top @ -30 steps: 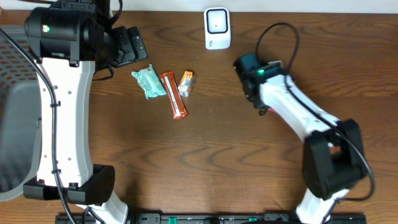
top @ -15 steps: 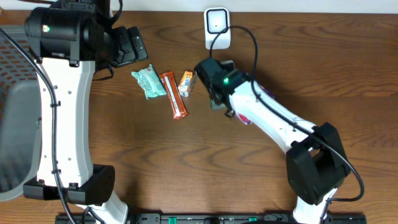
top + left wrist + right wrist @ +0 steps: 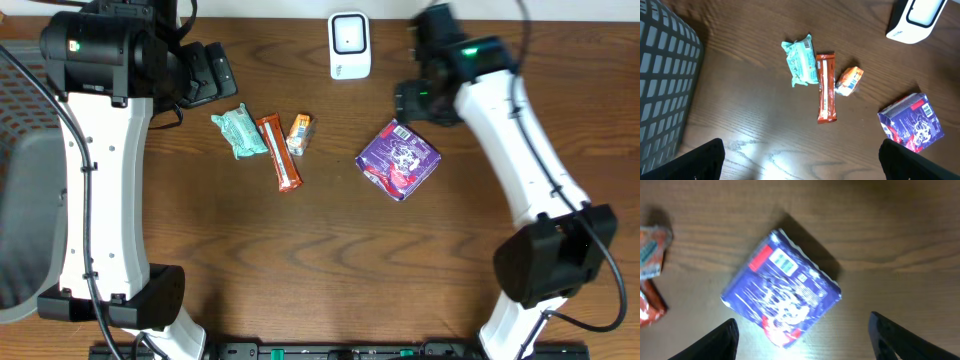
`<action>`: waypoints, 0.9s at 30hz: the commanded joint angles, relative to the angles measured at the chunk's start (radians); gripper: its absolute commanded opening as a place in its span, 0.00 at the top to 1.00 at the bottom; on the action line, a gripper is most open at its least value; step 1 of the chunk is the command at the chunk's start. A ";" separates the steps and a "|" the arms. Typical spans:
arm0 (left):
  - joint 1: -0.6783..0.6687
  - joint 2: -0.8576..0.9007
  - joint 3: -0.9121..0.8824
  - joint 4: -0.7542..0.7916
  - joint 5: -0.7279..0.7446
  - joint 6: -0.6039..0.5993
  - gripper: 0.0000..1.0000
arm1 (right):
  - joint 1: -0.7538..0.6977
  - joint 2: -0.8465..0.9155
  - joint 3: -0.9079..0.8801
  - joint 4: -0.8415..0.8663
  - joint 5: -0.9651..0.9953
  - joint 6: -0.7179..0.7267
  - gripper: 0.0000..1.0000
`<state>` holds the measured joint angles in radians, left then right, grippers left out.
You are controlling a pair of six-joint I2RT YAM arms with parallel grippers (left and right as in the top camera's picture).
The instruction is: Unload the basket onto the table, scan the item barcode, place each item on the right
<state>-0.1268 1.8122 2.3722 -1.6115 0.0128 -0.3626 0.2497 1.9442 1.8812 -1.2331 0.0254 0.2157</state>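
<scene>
A purple snack packet (image 3: 400, 160) lies flat on the wooden table, its barcode label facing up; the left wrist view shows it at the right (image 3: 911, 122). My right gripper (image 3: 418, 100) hovers above and behind it, open, with nothing between its fingers. In the right wrist view the packet (image 3: 782, 292) lies on the table below the open gripper (image 3: 805, 345), apart from both fingers. The white scanner (image 3: 349, 45) stands at the back centre, also seen as the scanner (image 3: 917, 17). My left gripper (image 3: 215, 72) is wide open and empty at the back left, the same left gripper (image 3: 802, 162) high over bare wood.
Left of centre lie a green packet (image 3: 239, 132), an orange bar (image 3: 281, 152) and a small orange candy (image 3: 300, 133). A grey mesh basket (image 3: 665, 85) stands at the table's left edge.
The right arm swung left toward the snacks, then back right and away. Its gripper opened and the purple packet now lies on the table. The left arm has not moved.
</scene>
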 commanded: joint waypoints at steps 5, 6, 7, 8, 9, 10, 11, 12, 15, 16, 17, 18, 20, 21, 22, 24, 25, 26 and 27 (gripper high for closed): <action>0.004 0.005 0.002 -0.077 -0.006 0.002 0.02 | -0.131 0.054 -0.158 -0.003 -0.594 -0.378 0.35; 0.004 0.005 0.002 -0.077 -0.006 0.002 0.02 | -0.127 0.054 -0.171 0.003 -0.588 -0.379 0.32; 0.004 0.005 0.002 -0.077 -0.006 0.002 0.02 | -0.119 0.054 -0.175 0.003 -0.565 -0.378 0.30; 0.004 0.005 0.002 -0.077 -0.006 0.002 0.02 | -0.106 0.054 -0.175 0.003 -0.536 -0.377 0.29; 0.004 0.005 0.002 -0.077 -0.006 0.002 0.02 | -0.092 0.053 -0.175 0.008 -0.511 -0.371 0.28; 0.004 0.005 0.002 -0.077 -0.006 0.002 0.02 | -0.070 0.049 -0.175 0.016 -0.470 -0.349 0.28; 0.004 0.005 0.002 -0.077 -0.006 0.002 0.02 | -0.039 0.047 -0.174 0.027 -0.407 -0.316 0.27; 0.004 0.005 0.002 -0.077 -0.006 0.002 0.02 | -0.016 0.047 -0.174 0.033 -0.356 -0.296 0.26; 0.004 0.005 0.002 -0.077 -0.006 0.002 0.02 | 0.070 0.048 -0.174 0.050 -0.159 -0.219 0.21; 0.004 0.005 0.002 -0.077 -0.006 0.002 0.02 | 0.101 0.048 -0.174 0.056 -0.094 -0.193 0.19; 0.004 0.005 0.002 -0.077 -0.006 0.002 0.02 | 0.130 0.048 -0.174 0.063 -0.026 -0.167 0.16; 0.004 0.005 0.002 -0.077 -0.006 0.002 0.02 | 0.151 0.048 -0.174 0.068 0.028 -0.144 0.14; 0.004 0.005 0.002 -0.077 -0.006 0.002 0.02 | 0.195 0.048 -0.174 0.075 0.157 -0.093 0.01; 0.004 0.005 0.002 -0.077 -0.006 0.002 0.02 | 0.217 0.048 -0.174 0.079 0.216 -0.080 0.01; 0.004 0.005 0.002 -0.077 -0.006 0.002 0.02 | 0.233 0.048 -0.174 0.082 0.249 -0.082 0.01; 0.004 0.005 0.002 -0.077 -0.006 0.002 0.02 | 0.272 0.048 -0.174 0.083 0.289 -0.082 0.01; 0.004 0.005 0.002 -0.077 -0.006 0.002 0.02 | 0.285 0.048 -0.174 0.083 0.291 -0.083 0.01; 0.004 0.005 0.002 -0.077 -0.006 0.002 0.02 | 0.297 0.048 -0.174 0.090 0.291 -0.083 0.01; 0.004 0.005 0.002 -0.077 -0.006 0.002 0.02 | 0.309 0.048 -0.174 0.098 0.291 -0.082 0.01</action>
<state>-0.1268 1.8122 2.3722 -1.6115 0.0128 -0.3626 0.5285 2.0075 1.7000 -1.1469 0.2016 0.0971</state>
